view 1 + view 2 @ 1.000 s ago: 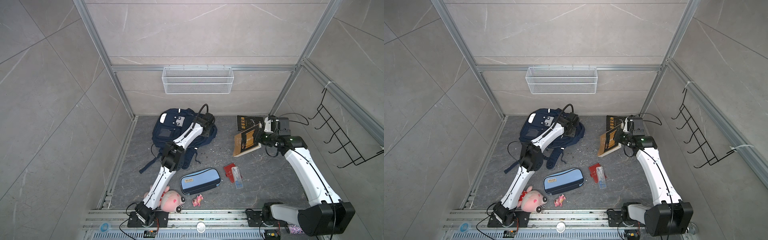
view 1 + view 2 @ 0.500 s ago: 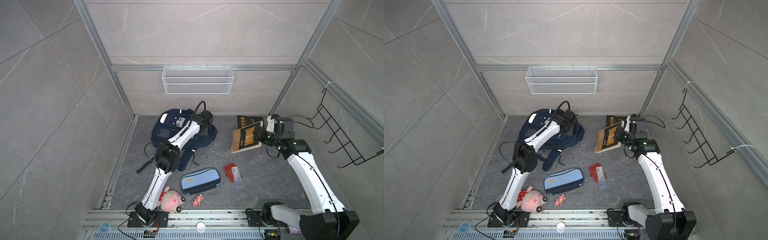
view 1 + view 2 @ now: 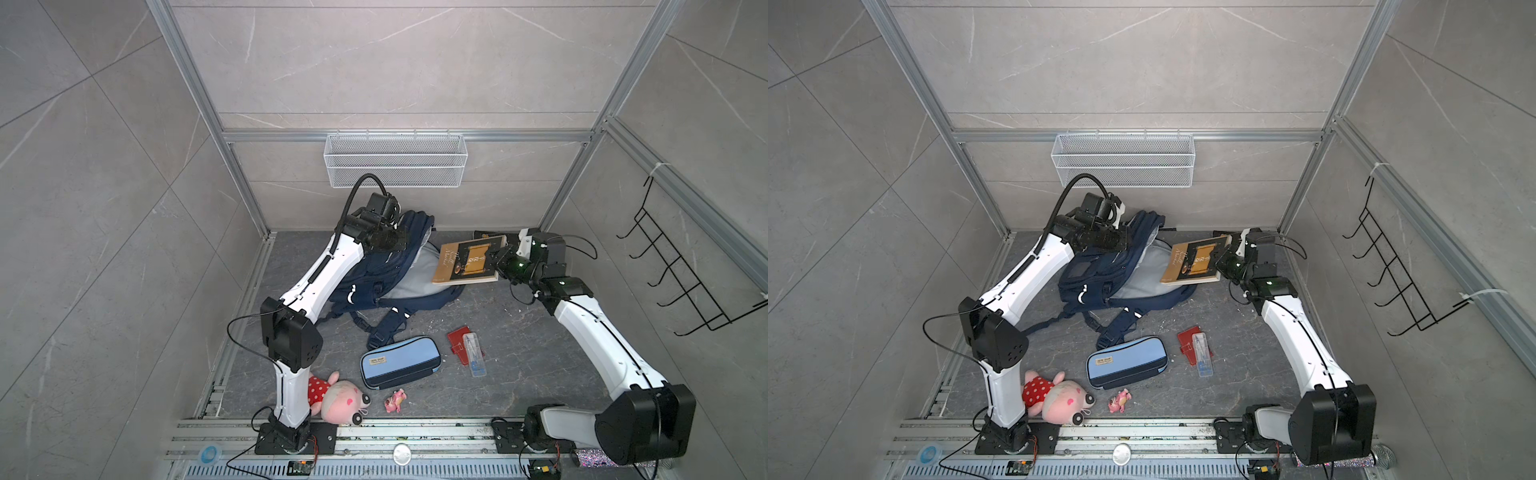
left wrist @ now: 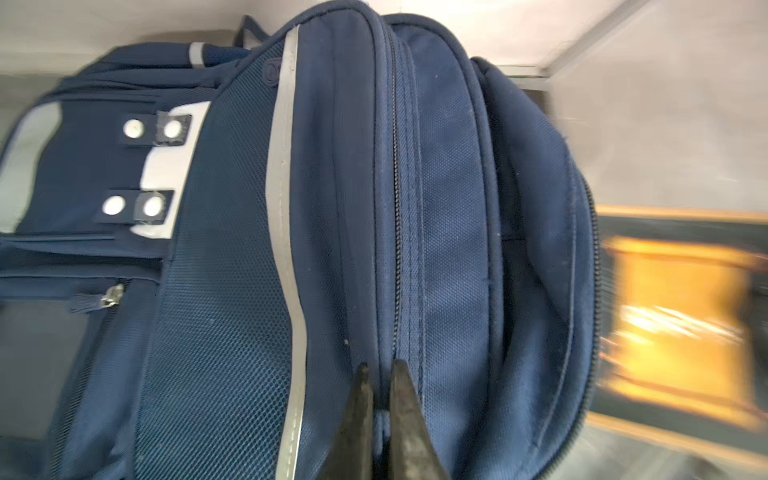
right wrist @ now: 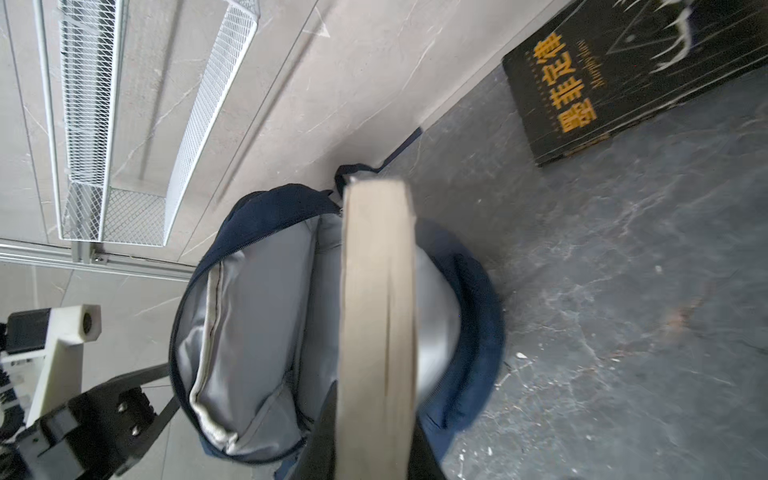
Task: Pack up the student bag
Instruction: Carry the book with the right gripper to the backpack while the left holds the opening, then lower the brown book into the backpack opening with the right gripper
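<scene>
Student bag (image 3: 374,270) runs front-to-back, open mouth facing right; left pincer (image 4: 380,368) clenched on its fabric, right pincer (image 3: 498,259) grasping book (image 3: 465,262).

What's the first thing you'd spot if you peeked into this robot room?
The big navy student bag at the back of the floor, its grey-lined mouth gaping while the left gripper pinches its fabric. Right beside it, the right gripper holds a brown book in the air at that opening. Near the front, a pink pig plush lies beside the left arm's base.
</scene>
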`<action>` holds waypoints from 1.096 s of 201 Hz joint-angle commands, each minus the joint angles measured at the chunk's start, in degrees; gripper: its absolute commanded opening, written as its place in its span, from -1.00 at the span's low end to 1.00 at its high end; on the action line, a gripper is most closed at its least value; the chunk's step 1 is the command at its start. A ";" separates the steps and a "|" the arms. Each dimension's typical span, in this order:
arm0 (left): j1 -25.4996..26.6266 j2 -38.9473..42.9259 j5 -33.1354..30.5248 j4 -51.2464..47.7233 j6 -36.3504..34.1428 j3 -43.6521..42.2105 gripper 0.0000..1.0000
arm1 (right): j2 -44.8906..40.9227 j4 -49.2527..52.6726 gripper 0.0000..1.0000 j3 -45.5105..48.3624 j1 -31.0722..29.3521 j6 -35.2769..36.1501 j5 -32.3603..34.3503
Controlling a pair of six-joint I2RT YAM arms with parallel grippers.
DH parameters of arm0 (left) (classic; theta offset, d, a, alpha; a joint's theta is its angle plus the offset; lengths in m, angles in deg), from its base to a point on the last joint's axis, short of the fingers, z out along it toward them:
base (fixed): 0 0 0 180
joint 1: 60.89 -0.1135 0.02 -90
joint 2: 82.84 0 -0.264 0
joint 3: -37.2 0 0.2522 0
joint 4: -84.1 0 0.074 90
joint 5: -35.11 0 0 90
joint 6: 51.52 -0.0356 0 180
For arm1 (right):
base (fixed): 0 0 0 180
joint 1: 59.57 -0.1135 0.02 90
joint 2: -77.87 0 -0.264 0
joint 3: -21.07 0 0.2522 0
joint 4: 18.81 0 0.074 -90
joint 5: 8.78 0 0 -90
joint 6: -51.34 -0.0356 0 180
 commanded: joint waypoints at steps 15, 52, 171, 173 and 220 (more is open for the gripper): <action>-1.51 8.05 14.41 22.52 8.95 -5.91 -1.00 | 4.58 -15.34 -1.00 1.97 -2.69 -10.18 -2.74; -1.71 8.27 18.41 30.53 14.94 -8.92 -1.00 | 11.48 -22.66 -1.00 1.61 -5.36 -14.41 -2.74; -1.79 5.61 22.41 44.37 27.05 -11.94 -1.00 | 36.38 -38.83 -1.00 -6.88 -14.68 -22.45 4.31; -1.80 5.54 22.57 44.63 27.23 -11.98 -1.00 | 36.64 -38.97 -1.00 -7.03 -14.74 -22.49 4.29; -1.74 5.18 23.41 48.38 29.60 -13.57 -1.00 | 43.24 -39.26 -1.00 -10.51 -16.53 -22.62 5.42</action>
